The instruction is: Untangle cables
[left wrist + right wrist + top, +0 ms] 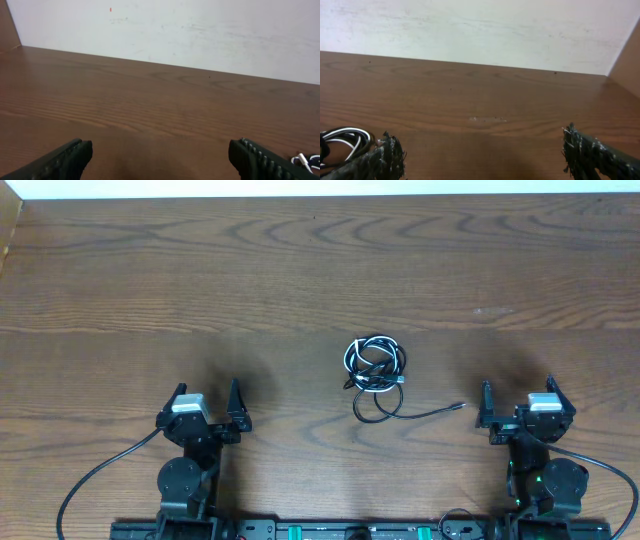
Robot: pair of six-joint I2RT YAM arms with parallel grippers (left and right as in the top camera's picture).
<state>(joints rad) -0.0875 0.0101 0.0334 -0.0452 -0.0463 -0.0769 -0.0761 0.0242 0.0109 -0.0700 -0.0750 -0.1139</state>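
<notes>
Left gripper (207,393): jaws spread wide, holding nothing; only table (300,260) wood shows between its fingers (wrist view).
Right gripper (520,396): jaws spread wide, holding nothing.
Cables (372,370): one tangled bundle of black and white loops, lying flat on the table between the two grippers and slightly farther from the arm bases than either.
Cables to left gripper: well apart, off to its right; only a white plug tip shows at the right edge of its wrist view.
Cables to right gripper: nearer, off to its left; black and white loops lie just beyond its left fingertip (wrist view).
Loose end (442,412): a single black cord trails from the bundle toward the right gripper; its plug is near the left finger, not touching.
</notes>
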